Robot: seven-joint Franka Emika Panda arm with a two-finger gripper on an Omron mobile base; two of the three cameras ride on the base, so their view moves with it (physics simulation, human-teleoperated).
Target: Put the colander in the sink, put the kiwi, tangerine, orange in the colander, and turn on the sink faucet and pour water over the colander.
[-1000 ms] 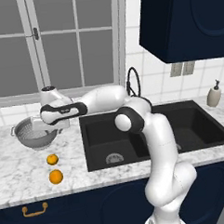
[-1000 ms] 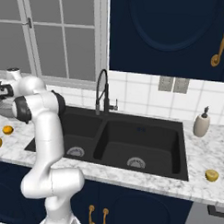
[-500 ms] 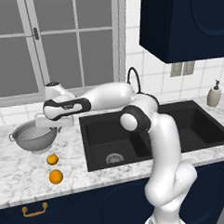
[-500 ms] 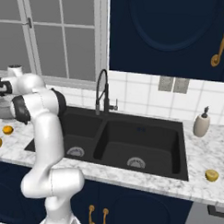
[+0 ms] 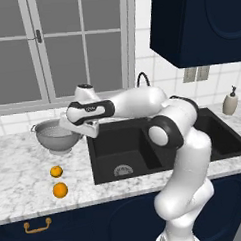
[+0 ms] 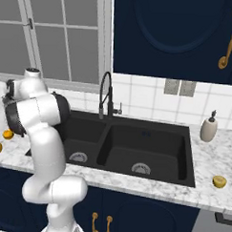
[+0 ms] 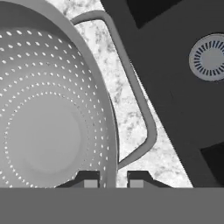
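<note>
The end effector point(image 7: 112, 178) is gripping the rim of the colander point(image 7: 48, 113), its two fingertips point(image 7: 89, 179) sitting nearly closed, one inside the wall and one outside, right beside a loop handle point(image 7: 140, 109). In the left base view the colander point(image 5: 54, 137) is sitting at the left of the sink point(image 5: 144, 151), on or just above the marble counter point(image 5: 25, 182); which of the two cannot be told. Two orange fruits point(image 5: 59, 190) are lying on the counter nearer the front edge, well apart from the end effector point(image 5: 83, 128). The faucet point(image 6: 106, 94) is standing behind the sink point(image 6: 135, 147), and a soap bottle point(image 6: 208, 127) is standing at the far right.
</note>
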